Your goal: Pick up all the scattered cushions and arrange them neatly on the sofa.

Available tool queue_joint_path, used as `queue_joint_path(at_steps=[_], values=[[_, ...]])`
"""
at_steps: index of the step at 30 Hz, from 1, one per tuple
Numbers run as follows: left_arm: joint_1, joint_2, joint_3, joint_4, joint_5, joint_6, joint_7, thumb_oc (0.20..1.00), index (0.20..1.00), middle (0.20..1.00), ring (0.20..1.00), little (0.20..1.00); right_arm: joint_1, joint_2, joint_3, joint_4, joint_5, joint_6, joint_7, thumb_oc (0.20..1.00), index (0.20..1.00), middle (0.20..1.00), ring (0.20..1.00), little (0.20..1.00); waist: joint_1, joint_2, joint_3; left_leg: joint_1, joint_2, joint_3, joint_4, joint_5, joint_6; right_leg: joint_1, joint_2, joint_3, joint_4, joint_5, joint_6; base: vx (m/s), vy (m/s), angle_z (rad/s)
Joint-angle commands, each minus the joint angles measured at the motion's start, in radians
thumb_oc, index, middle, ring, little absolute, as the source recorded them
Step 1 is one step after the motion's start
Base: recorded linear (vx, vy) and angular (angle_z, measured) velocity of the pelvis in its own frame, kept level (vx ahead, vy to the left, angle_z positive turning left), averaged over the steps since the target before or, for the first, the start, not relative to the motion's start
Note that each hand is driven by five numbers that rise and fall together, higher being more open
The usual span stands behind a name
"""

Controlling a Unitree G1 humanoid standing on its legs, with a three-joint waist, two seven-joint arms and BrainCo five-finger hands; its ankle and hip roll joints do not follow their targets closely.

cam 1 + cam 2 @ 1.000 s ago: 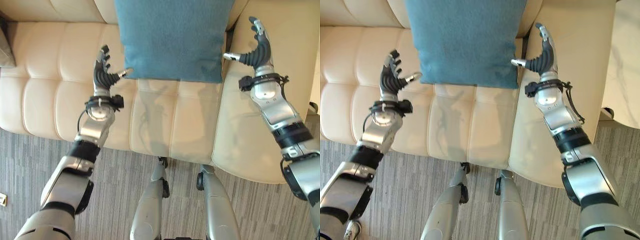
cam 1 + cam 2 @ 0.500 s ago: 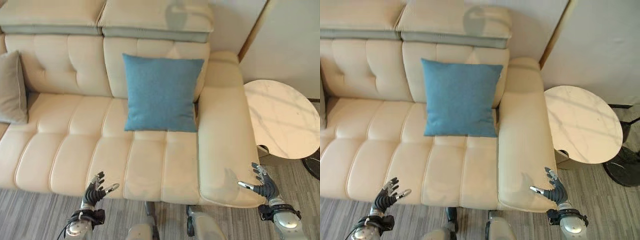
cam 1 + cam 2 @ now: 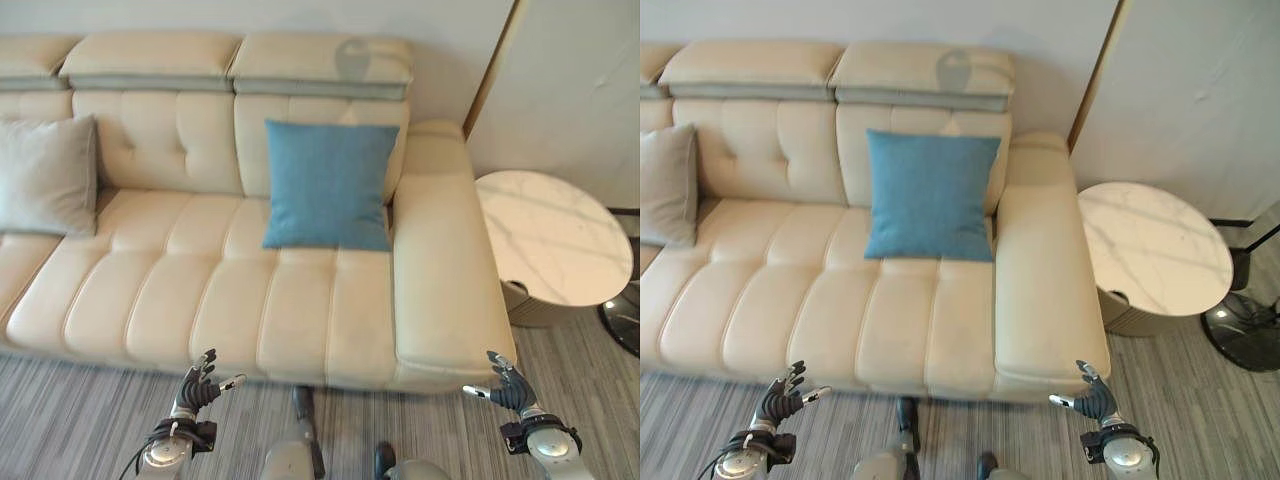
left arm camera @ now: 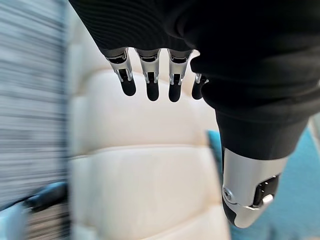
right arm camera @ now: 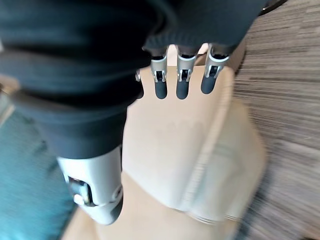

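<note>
A blue cushion (image 3: 330,185) leans upright against the backrest of the cream sofa (image 3: 200,300), beside its right armrest. A grey cushion (image 3: 45,175) rests against the backrest at the sofa's left end. My left hand (image 3: 195,383) hovers open and empty over the carpet in front of the seat's front edge. Off the armrest's front corner my right hand (image 3: 505,385) is open too, holding nothing. In the wrist views both sets of fingers (image 4: 150,75) (image 5: 180,75) are straight, with the sofa beyond them.
A round marble-topped side table (image 3: 555,235) stands to the right of the armrest (image 3: 440,270). Striped grey carpet (image 3: 80,420) runs along the sofa's front. A wall panel (image 3: 580,80) rises behind the table.
The view has pulled back from the sofa, so more of it and the grey cushion show. Both hands, which flanked the blue cushion a second ago, are now low and off the seat.
</note>
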Motion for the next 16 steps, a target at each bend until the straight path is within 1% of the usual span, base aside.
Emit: queue_joint_path(at_steps=[1,2,3,4,5,7,8,9,12,16], values=[[-0.052,0.041,0.004,-0.032,0.027,-0.036,0.009,1.0,1.0,1.0,1.0,1.0,-0.046,-0.016,-0.028,-0.056,0.018,-0.019,-0.03,1.0,1.0,1.0,1.0,1.0,-0.041,-0.052,0.042,0.028,-0.073,0.002,0.066,-0.028,0.079,0.112,-0.02,-0.037,-0.149,-0.006,0.137,-0.29,0.008,0.12],[-0.049,0.039,0.006,-0.029,0.025,-0.034,0.006,1.0,1.0,1.0,1.0,1.0,-0.04,-0.014,-0.03,-0.055,0.02,-0.016,-0.027,1.0,1.0,1.0,1.0,1.0,-0.048,-0.061,0.039,0.055,-0.07,0.006,0.098,-0.072,0.089,0.104,-0.035,-0.039,-0.151,0.009,0.138,-0.14,0.009,0.41],[-0.049,0.039,0.006,-0.029,0.025,-0.034,0.006,1.0,1.0,1.0,1.0,1.0,-0.04,-0.014,-0.03,-0.055,0.02,-0.016,-0.027,1.0,1.0,1.0,1.0,1.0,-0.048,-0.061,0.037,0.051,-0.069,0.006,0.098,-0.07,0.089,0.101,-0.034,-0.039,-0.152,0.012,0.137,-0.13,0.007,0.42],[-0.04,0.032,0.009,-0.025,0.022,-0.032,0.001,1.0,1.0,1.0,1.0,1.0,-0.032,-0.014,-0.032,-0.053,0.02,-0.019,-0.021,1.0,1.0,1.0,1.0,1.0,-0.055,-0.065,0.032,0.105,-0.066,0.004,0.104,-0.116,0.095,0.096,-0.04,-0.044,-0.153,0.017,0.136,-0.11,0.018,0.3],[-0.036,0.023,0.009,-0.016,0.02,-0.028,-0.004,1.0,1.0,1.0,1.0,1.0,-0.025,-0.017,-0.037,-0.059,0.018,-0.02,-0.014,1.0,1.0,1.0,1.0,1.0,-0.066,-0.066,0.024,0.169,-0.062,-0.011,0.118,-0.162,0.1,0.098,-0.04,-0.042,-0.157,0.017,0.135,-0.13,0.033,0.12],[-0.035,0.014,-0.003,-0.004,0.03,-0.021,-0.003,1.0,1.0,1.0,1.0,1.0,-0.023,-0.012,-0.039,-0.039,0.022,-0.018,-0.018,1.0,1.0,1.0,1.0,1.0,-0.078,-0.055,0.007,0.195,-0.06,-0.018,0.076,-0.147,0.1,0.096,-0.026,-0.048,-0.157,0.019,0.136,-0.06,0.035,0.01],[-0.035,0.014,-0.004,-0.004,0.03,-0.021,-0.003,1.0,1.0,1.0,1.0,1.0,-0.023,-0.012,-0.039,-0.039,0.022,-0.018,-0.018,1.0,1.0,1.0,1.0,1.0,-0.077,-0.055,0.008,0.199,-0.06,-0.018,0.071,-0.145,0.1,0.097,-0.026,-0.048,-0.158,0.019,0.136,0.0,0.0,0.0],[-0.03,0.009,-0.004,0.013,0.038,-0.019,-0.004,1.0,1.0,1.0,1.0,1.0,-0.013,-0.006,-0.05,-0.039,0.026,-0.015,-0.013,1.0,1.0,1.0,1.0,1.0,-0.089,-0.051,-0.015,0.237,-0.057,-0.004,-0.001,-0.13,0.095,0.1,-0.02,-0.055,-0.165,0.027,0.138,0.0,0.0,0.0],[-0.029,0.012,-0.003,0.018,0.044,-0.019,-0.006,1.0,1.0,1.0,1.0,1.0,-0.01,-0.006,-0.051,-0.029,0.031,-0.015,-0.011,1.0,1.0,1.0,1.0,1.0,-0.094,-0.051,-0.03,0.265,-0.064,-0.01,-0.044,-0.122,0.094,0.109,-0.014,-0.052,-0.18,0.038,0.142,-0.01,0.021,0.12],[-0.017,0.012,0.009,0.018,0.047,-0.012,-0.01,1.0,1.0,1.0,1.0,1.0,-0.005,-0.008,-0.05,-0.026,0.022,-0.008,-0.008,1.0,1.0,1.0,1.0,1.0,-0.087,-0.054,-0.045,0.305,-0.065,-0.003,-0.078,-0.12,0.099,0.138,-0.01,-0.047,-0.204,0.048,0.147,0.0,0.013,0.0]])
